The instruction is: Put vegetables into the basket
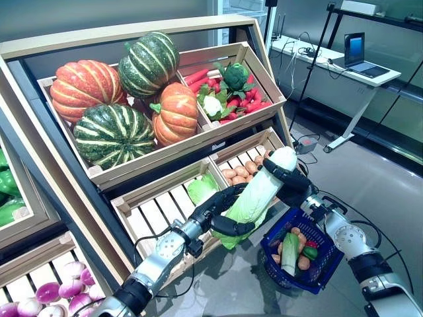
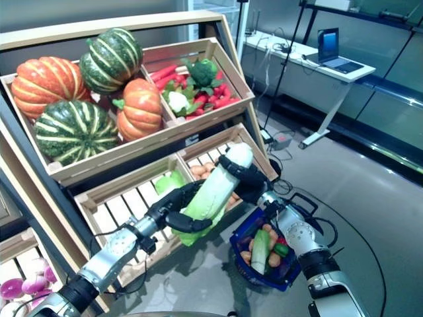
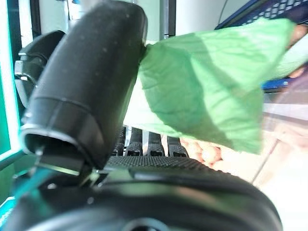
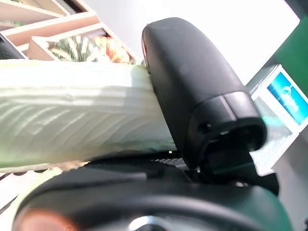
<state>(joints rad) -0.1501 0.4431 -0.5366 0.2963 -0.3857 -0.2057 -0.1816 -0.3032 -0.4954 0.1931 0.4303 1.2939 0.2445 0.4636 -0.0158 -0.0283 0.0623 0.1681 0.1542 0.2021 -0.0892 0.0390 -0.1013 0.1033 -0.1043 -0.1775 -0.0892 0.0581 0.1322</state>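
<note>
A long napa cabbage (image 1: 259, 190) with a white stalk end and a green leafy end is held in the air in front of the lower crates, above and to the left of the blue basket (image 1: 335, 259). My left hand (image 1: 223, 212) is curled round its leafy lower end (image 3: 207, 91). My right hand (image 1: 293, 182) is curled round its white upper end (image 4: 72, 115). The basket stands on the floor and holds a pale green long vegetable (image 1: 290, 253), small brown round ones, a green one and a red one.
The wooden vegetable stand (image 1: 165, 155) with slanted crates rises right behind the cabbage. A white desk (image 1: 344, 66) with a laptop stands at the back right. Grey floor lies to the right of the basket.
</note>
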